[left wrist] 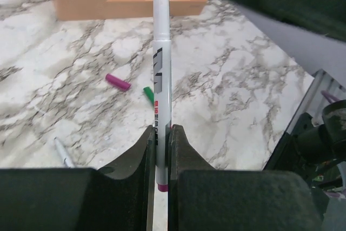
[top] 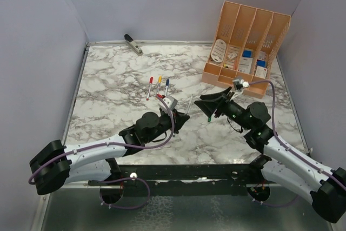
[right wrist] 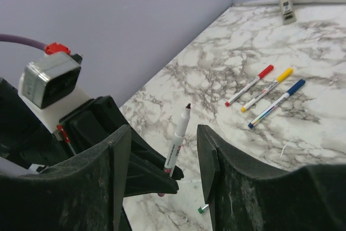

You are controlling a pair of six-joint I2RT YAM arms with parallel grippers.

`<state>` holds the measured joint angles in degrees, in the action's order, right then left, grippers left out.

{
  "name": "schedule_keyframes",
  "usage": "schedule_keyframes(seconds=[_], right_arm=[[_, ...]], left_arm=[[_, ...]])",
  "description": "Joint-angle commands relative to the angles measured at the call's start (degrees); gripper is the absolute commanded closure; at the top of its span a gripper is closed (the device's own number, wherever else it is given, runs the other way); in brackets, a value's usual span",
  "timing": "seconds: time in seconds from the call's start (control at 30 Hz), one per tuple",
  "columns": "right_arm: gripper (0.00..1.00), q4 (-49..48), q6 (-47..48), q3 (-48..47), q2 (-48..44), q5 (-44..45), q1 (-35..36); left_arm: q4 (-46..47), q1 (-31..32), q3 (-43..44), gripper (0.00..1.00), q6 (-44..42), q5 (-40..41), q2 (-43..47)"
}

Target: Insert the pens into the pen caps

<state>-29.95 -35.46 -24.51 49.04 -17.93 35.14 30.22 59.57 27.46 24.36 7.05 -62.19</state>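
Note:
My left gripper (left wrist: 162, 131) is shut on a white pen (left wrist: 161, 52) with a magenta end. It holds the pen off the table, its bare dark tip pointing up. The right gripper is open and empty, its fingers (right wrist: 216, 177) still short of that pen. A purple cap (left wrist: 118, 81) and a green cap (left wrist: 148, 94) lie on the marble below. Three pens with a red (top: 150, 87), a yellow (top: 158, 85) and a blue cap (top: 166, 86) lie side by side. Another pen (left wrist: 64, 152) shows in part.
An orange desk organizer (top: 246, 47) with small items stands at the back right. A thick grey marker with a black cap lies at the back wall. Both grippers (top: 181, 118) (top: 204, 107) meet over the middle of the marble table (top: 108, 96).

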Motion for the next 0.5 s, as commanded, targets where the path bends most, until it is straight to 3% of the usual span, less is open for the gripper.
schedule_keyframes(seconds=[0.0,0.23,0.47], right_arm=[[0.48,7.72,6.63,-2.63,-3.33,7.92,0.02],[0.68,24.69,14.53,-10.54,2.42,20.52,0.00],[0.66,38.29,18.53,-19.57,18.75,25.32,-0.07]], left_arm=[[-11.31,-1.29,1.06,1.00,2.56,7.75,1.94],[-22.15,-3.68,2.99,1.00,3.06,10.00,1.68],[-22.09,-5.37,0.24,1.00,4.48,6.12,2.37]])
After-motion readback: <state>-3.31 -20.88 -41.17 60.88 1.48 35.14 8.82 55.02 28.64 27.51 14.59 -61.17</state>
